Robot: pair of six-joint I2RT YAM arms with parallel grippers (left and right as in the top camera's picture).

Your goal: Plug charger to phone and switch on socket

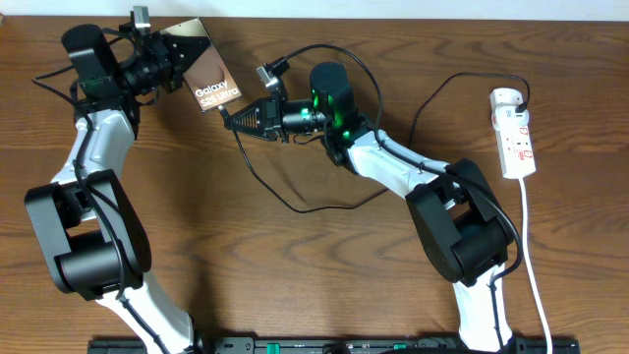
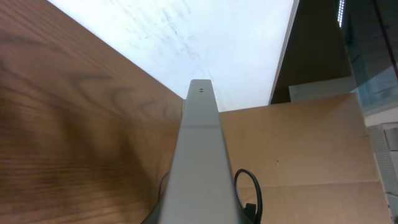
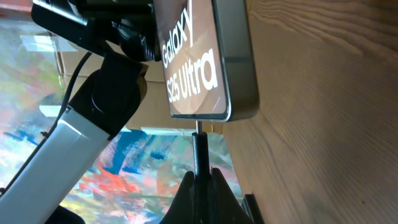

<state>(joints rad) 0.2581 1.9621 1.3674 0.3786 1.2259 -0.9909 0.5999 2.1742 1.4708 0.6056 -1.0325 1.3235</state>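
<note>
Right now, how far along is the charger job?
Done: left fingers hold the phone; right fingers grip the plug. In hand: the plug tip meets the phone's bottom edge with bare metal showing, so seating looks unfinished. Left: push it home, then switch on the socket, untouched at the far right.
</note>
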